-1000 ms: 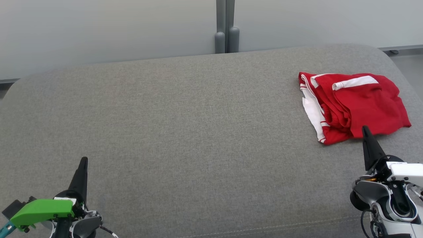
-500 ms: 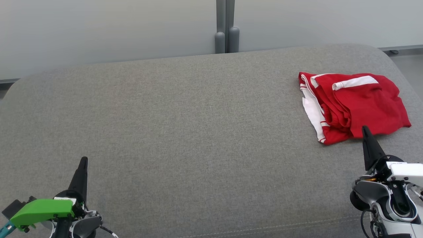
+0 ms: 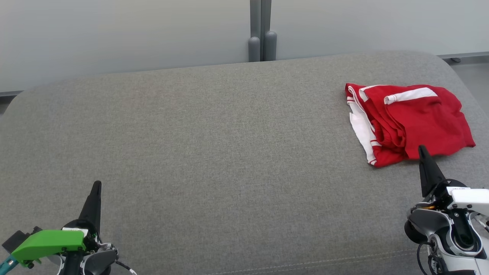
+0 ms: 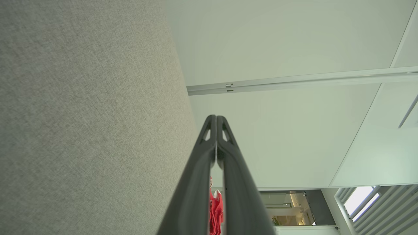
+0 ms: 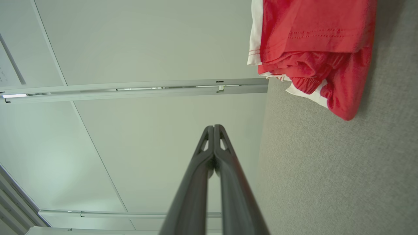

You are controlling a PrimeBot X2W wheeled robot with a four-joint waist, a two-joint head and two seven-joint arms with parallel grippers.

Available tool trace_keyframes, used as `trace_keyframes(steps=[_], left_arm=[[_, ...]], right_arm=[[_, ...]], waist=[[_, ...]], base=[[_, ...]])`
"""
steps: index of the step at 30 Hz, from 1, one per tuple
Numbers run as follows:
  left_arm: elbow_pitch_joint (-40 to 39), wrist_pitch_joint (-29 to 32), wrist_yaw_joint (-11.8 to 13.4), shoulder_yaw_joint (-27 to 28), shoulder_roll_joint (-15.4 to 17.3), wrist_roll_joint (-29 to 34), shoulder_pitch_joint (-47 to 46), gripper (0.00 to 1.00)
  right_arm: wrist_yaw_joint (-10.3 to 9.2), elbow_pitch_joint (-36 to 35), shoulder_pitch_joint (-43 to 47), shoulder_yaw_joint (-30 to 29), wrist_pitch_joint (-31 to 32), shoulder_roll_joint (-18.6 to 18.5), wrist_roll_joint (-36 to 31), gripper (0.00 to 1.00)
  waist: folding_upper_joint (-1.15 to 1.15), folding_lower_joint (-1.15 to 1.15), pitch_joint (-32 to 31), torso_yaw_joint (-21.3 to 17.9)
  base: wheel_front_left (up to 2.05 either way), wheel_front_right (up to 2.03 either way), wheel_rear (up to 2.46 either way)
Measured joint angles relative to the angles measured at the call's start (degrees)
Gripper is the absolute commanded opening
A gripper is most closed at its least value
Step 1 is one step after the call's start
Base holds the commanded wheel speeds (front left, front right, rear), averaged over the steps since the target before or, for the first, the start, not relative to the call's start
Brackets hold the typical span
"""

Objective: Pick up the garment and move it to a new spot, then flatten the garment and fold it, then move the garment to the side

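Grey woven upholstery covers a broad padded surface point(image 3: 229, 133) with rounded corners. Behind its far edge stand pale wall panels point(image 3: 114, 34), joined by a grey upright post point(image 3: 261, 38).

A red garment point(image 3: 410, 122) with white trim lies bunched and loosely folded near the surface's right edge, closer to the far right corner than to the near one. A white band runs across its top layer, and white fabric shows along its left side. The rest of the cloth rests in soft creases, with one red corner reaching toward the right edge.

The right gripper point(image 3: 421, 149) points up from the near right corner, its dark fingers pressed together into a single point with nothing between them. In the head view its tip sits just at the garment's near edge. The right wrist view shows bare upholstery between the fingers and the cloth, so they are apart.

The left gripper point(image 3: 97, 185) rises at the near left corner, well apart from the garment. Its jaws are likewise clenched tip to tip and empty, above bare fabric. A green part point(image 3: 47, 242) sits on its wrist.
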Motion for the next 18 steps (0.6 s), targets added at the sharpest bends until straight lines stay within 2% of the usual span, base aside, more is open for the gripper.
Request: trace_keyframes(steps=[18], left_arm=[[0.0, 0.0, 0.0, 0.0, 0.0, 0.0, 0.0, 0.0]], right_arm=[[0.0, 0.0, 0.0, 0.0, 0.0, 0.0, 0.0, 0.0]], waist=[[0.0, 0.0, 0.0, 0.0]], base=[[0.0, 0.0, 0.0]])
